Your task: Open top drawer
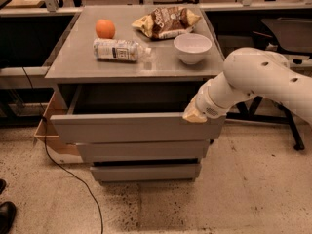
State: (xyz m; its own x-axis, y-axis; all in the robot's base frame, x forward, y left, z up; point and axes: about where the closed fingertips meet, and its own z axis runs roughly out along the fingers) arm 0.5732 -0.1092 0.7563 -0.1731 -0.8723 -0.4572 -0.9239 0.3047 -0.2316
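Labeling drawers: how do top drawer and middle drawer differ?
Top drawer is pulled out, interior showing; middle drawer sits further back, inside hidden. Top drawer's front is wider and taller than middle drawer's. The gripper is at the top drawer's right upper edge, above the middle drawer. Both fronts: flat grey, handle-less.

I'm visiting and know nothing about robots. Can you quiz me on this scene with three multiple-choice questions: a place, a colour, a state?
1. Where is the gripper? A) at the right end of the top drawer front B) over the orange C) on the floor
2. What colour is the bowl? A) white B) red C) green
3. The top drawer is: A) shut flush B) pulled out C) taken off
Answers: 1 A, it sits at the front panel's right upper edge; 2 A, plain white; 3 B, its interior shows beneath the cabinet top.
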